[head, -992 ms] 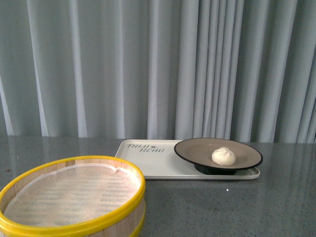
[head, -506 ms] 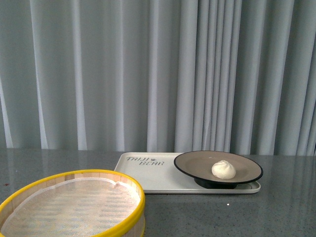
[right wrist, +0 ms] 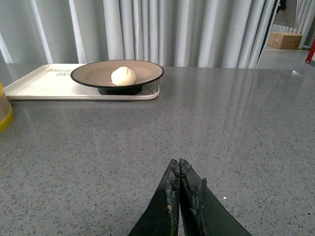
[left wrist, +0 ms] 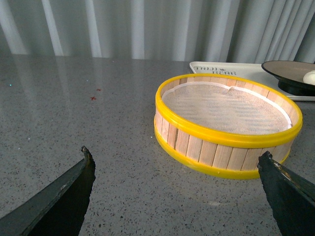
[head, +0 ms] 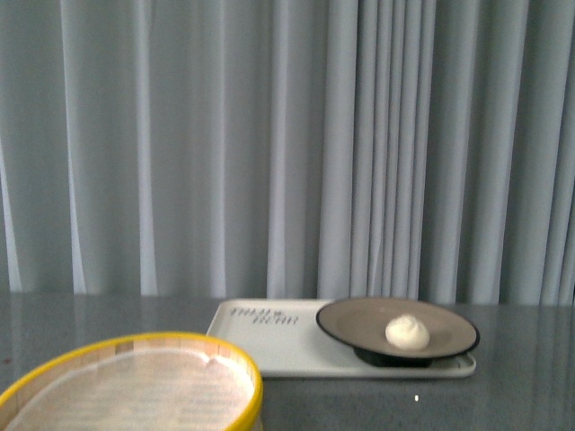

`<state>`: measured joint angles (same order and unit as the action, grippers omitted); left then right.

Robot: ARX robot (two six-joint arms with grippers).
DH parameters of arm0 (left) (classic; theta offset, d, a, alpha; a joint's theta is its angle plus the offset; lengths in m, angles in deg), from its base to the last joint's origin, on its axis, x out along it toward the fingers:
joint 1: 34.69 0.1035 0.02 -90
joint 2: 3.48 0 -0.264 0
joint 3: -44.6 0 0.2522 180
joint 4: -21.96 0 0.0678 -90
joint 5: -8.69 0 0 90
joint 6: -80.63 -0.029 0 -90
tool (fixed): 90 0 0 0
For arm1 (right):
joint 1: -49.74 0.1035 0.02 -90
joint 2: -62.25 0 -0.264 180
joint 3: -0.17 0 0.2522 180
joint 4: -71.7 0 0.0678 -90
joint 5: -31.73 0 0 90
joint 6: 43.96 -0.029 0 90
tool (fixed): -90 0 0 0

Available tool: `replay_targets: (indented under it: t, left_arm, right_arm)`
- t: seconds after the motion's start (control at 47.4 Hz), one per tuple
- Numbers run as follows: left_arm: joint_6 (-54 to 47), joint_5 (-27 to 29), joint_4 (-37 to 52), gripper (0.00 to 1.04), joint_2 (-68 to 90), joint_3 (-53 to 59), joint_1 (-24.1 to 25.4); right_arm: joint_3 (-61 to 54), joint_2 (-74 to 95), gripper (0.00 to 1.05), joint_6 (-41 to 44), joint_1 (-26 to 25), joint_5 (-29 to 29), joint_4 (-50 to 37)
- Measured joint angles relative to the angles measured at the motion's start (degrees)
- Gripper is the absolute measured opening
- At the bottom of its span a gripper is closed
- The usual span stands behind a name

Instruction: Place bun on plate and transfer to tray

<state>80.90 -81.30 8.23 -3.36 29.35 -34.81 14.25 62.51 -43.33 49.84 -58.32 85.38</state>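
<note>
The cream-white bun (head: 407, 331) lies on the grey-beige, black-rimmed plate (head: 359, 323). The plate stands on the right end of the cream-white tray (head: 260, 337) with grey lettering. All three also show in the right wrist view: the bun (right wrist: 123, 76), the plate (right wrist: 93, 74) and the tray (right wrist: 39, 83). My right gripper (right wrist: 178, 163) is shut and empty, low over the grey table, well short of the tray. My left gripper (left wrist: 177, 155) is wide open and empty, near the steamer basket. Neither gripper shows in the front view.
A round wooden steamer basket (head: 135, 382) with a yellow rim and white liner stands at the near left; it also shows in the left wrist view (left wrist: 226, 128). Grey curtains hang behind the speckled grey table (right wrist: 221, 123). A cardboard box (right wrist: 285, 40) lies far off.
The front view has tilted upward: the basket, tray and plate sit lower in the frame than before. The bun, plate and tray have not moved relative to each other.
</note>
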Motion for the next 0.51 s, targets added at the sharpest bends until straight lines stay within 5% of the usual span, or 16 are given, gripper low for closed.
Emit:
replay_targets:
  t: [0.295, 0.506]
  left_arm:
    - [0.0, 0.0, 0.0, 0.98, 0.0, 0.0, 0.0]
    - [0.0, 0.0, 0.0, 0.98, 0.0, 0.0, 0.0]
  right_arm:
    - [0.0, 0.0, 0.02, 0.0, 0.0, 0.0, 0.0]
    - [0.0, 0.0, 0.32, 0.0, 0.0, 0.0, 0.0]
